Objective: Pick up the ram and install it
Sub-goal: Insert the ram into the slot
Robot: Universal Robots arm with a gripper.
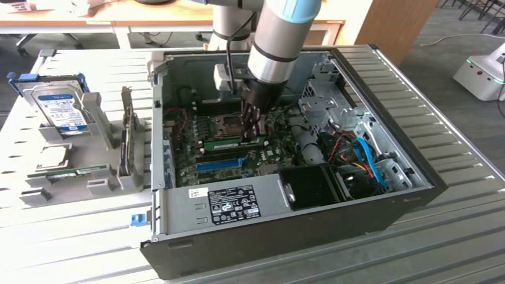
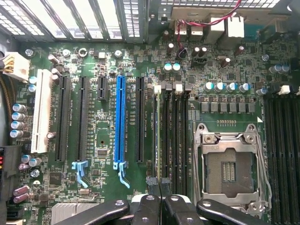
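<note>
Your pincer (image 1: 252, 135) is down inside the open computer case (image 1: 276, 236), which lies on its side on the slatted worktop (image 1: 457, 236), with the arm coming in from above over the motherboard (image 1: 189, 165). In the wrist view you can see the pincer (image 2: 159, 185) clenched, its two dark fingertips (image 2: 152, 182) drawn almost together with only a thin gap between them. The ram (image 2: 158, 131) shows edge-on there as a narrow green strip standing in the first of the black memory slots, and it runs straight into that gap and on past the fingertips, so you are grasping the ram part-way along. How deep it sits in the slot you cannot tell from these views. The memory slots lie between a long black expansion slot and the bare CPU socket (image 2: 229, 164), and the blue expansion slot (image 2: 120, 122) is one slot beyond that black one. In the exterior view the ram (image 1: 229, 142) appears as a green stick lying along the board mostly to the exterior view's left of the fingertips, with the blue expansion slot (image 1: 219, 164) nearer the camera and the CPU socket (image 1: 223, 125) just beyond it. Outside the case, on the exterior view's left, a grey holder (image 1: 94, 183) on the worktop carries a silver hard drive (image 1: 63, 109) with a blue and white label at its far end and a second green stick (image 1: 75, 173) lying flat at its near end, well apart from your pincer.
</note>
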